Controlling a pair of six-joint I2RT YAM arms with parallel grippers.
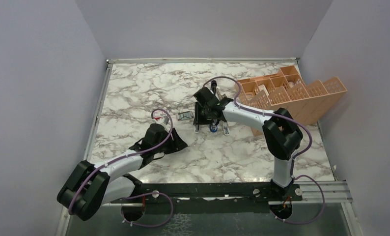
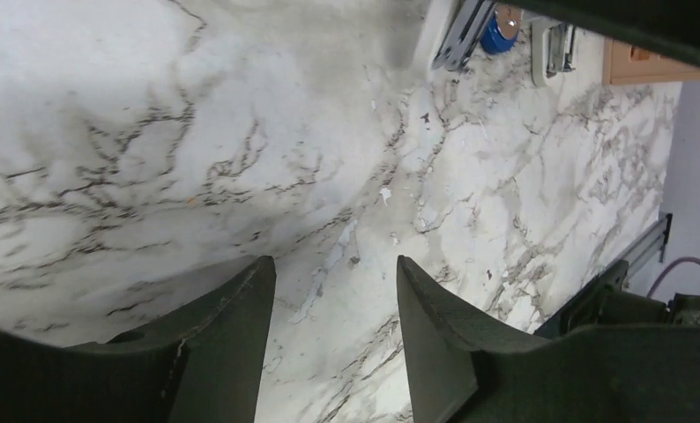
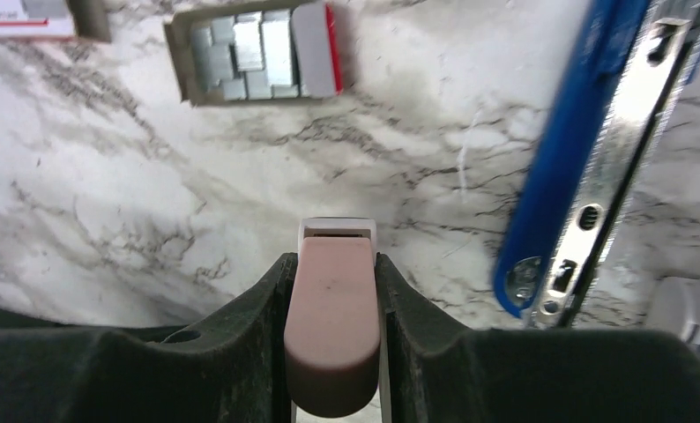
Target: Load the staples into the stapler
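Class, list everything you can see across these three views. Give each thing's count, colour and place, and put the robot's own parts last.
table: one, white-and-grey marble, under everything
organiser crate: one, peach, far right of the table
blue stapler: one, with a bright metal rail, mid-table, right of the right hand
staples: several strips, silvery-grey, in a small dark tray mid-table
red-and-white box: one, just left of the tray
tan-and-white stapler: one, between the right hand's fingers
grey-white stapler: one, beside the blue stapler
left hand: one, dark, open and empty over bare marble
right hand: one, dark, shut on the tan-and-white stapler
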